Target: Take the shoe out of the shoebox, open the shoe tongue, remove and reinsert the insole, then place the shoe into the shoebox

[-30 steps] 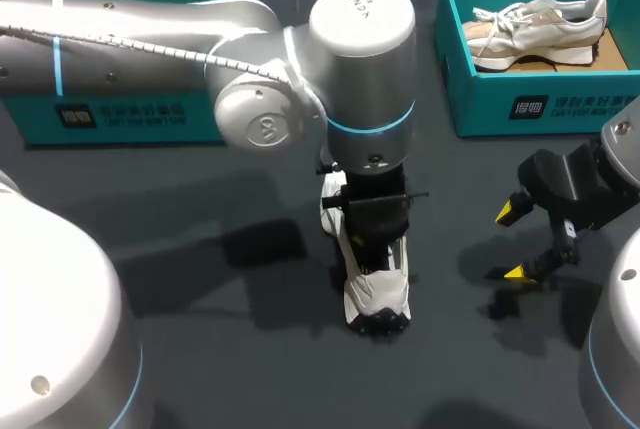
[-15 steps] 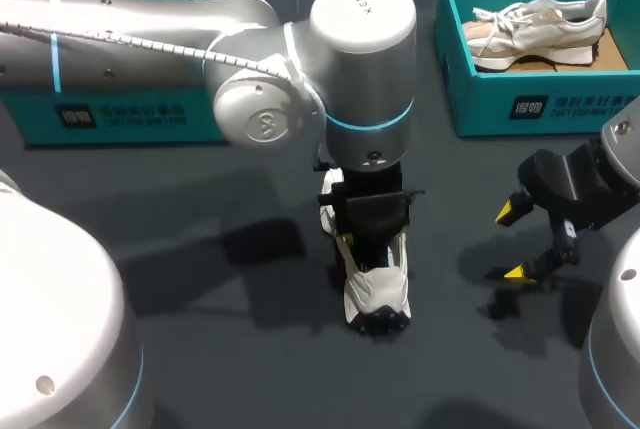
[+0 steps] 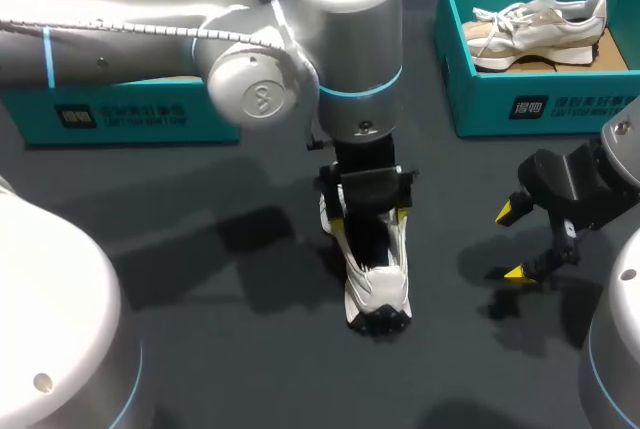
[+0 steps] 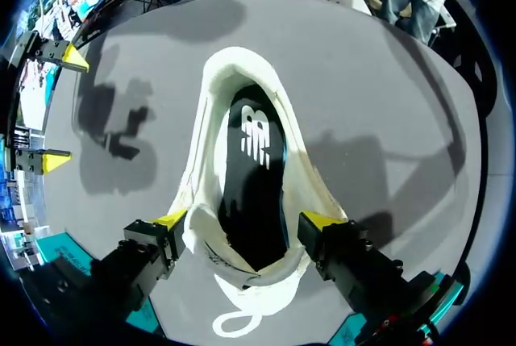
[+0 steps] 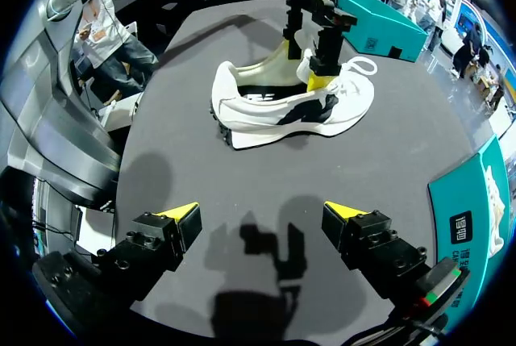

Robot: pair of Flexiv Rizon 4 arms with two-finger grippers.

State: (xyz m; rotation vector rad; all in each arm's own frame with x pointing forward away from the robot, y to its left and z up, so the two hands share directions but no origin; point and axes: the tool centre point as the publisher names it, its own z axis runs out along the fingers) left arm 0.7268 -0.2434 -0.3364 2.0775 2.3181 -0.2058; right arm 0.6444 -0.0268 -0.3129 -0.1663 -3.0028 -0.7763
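- Head view: shoe (image 3: 377, 279) lies mid-worktop (image 3: 220, 279), long axis running toward and away from the robot. Left hand (image 3: 370, 214) sits over its far half. Right hand (image 3: 515, 242) is well apart, wide, empty. Shoebox (image 3: 130, 114) is far behind.
- Left wrist view: left hand (image 4: 242, 221) is wide and straddles the shoe (image 4: 201, 168), tips just beside its sides, likely not clamping. Insole (image 4: 254, 152) is seated.
- Right wrist view: right hand (image 5: 262, 221) has the shoe (image 5: 274, 108) ahead, broadside, with bare worktop (image 5: 242, 177) between.

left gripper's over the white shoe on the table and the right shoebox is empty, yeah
Not empty: the head view shows a pale shoe lying in the right shoebox. The left gripper is over the white shoe on the table.
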